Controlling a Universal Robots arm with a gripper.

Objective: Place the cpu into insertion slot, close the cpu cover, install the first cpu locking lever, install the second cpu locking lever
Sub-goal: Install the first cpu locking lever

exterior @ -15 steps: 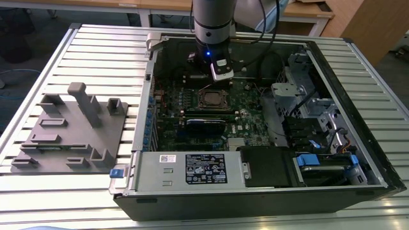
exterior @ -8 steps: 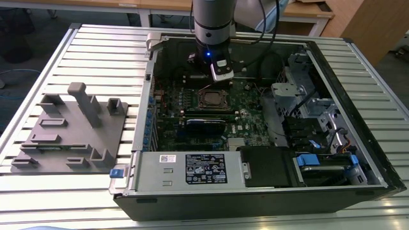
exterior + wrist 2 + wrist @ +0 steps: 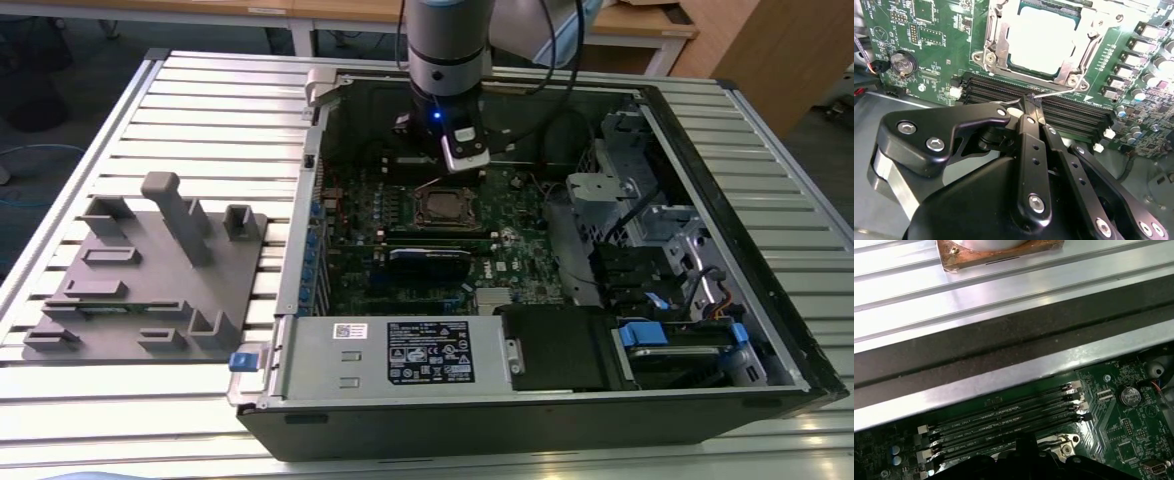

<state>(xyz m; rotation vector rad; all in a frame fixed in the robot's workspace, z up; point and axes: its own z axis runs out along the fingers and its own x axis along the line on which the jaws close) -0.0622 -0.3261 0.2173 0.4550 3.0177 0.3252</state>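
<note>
In the exterior view, a green motherboard (image 3: 521, 250) is housed in the black case (image 3: 534, 425); the gripper (image 3: 463, 152) is held near the insertion slot (image 3: 445, 207). In the second wrist view, the dull silver cpu (image 3: 1041, 40) is seated in that slot, framed by the silvery cpu cover (image 3: 995, 50), and the gripper (image 3: 1034, 102) is clenched on a thin wire locking lever (image 3: 1059, 92). In the first wrist view, long black memory slots (image 3: 1004, 422) are seen.

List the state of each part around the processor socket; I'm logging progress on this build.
Thin silvery square metal cpu cover: closed down.
Dull silver-grey square cpu: seated beneath the cover's window.
Thin silver wire locking lever: low beside the cover, gripped by the fingers.
Black gripper: shut on the lever.
</note>
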